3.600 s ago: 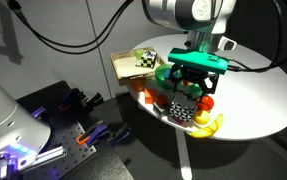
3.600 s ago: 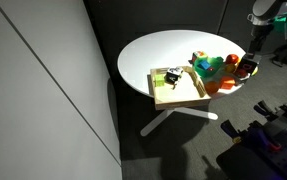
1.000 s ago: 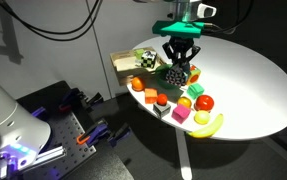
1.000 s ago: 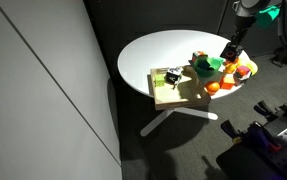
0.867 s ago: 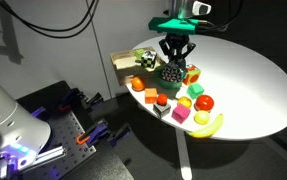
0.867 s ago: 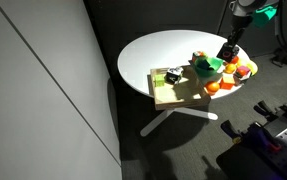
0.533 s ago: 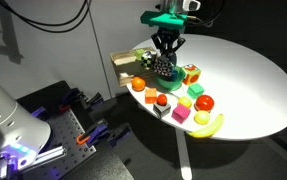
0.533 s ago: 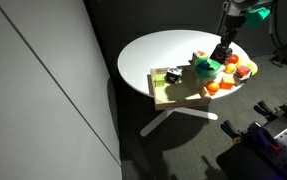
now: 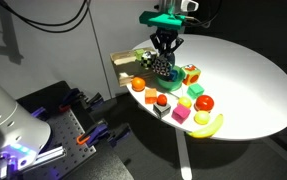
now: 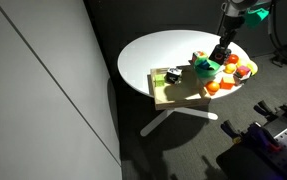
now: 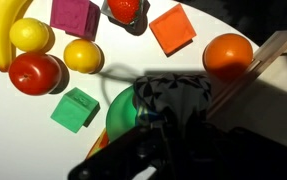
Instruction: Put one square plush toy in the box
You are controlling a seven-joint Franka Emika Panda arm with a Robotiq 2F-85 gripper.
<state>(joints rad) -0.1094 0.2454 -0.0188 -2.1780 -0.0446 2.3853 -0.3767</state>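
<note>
My gripper (image 9: 163, 58) is shut on the black-and-white checkered square plush toy (image 9: 161, 66) and holds it above the table, close to the near edge of the tan box (image 9: 123, 63). In the wrist view the toy (image 11: 173, 98) fills the space between my dark fingers (image 11: 168, 122), with a corner of the box (image 11: 275, 62) to its right. In an exterior view the gripper (image 10: 220, 52) hangs to the right of the box (image 10: 180, 95). A checkered cube with yellow-green tints (image 9: 143, 57) lies inside the box.
Toy fruits and cubes lie on the round white table (image 9: 253, 85): an orange (image 11: 228, 55), orange-red cube (image 11: 173, 28), green cube (image 11: 75, 108), tomato (image 11: 35, 72), lemons (image 11: 31, 35), banana (image 11: 3, 40), magenta cube (image 11: 75, 15). A green round piece (image 11: 123, 115) sits under the gripper.
The gripper has closed on the checkered toy and carried it away from the fruit group toward the box. In the last half second it barely moved.
</note>
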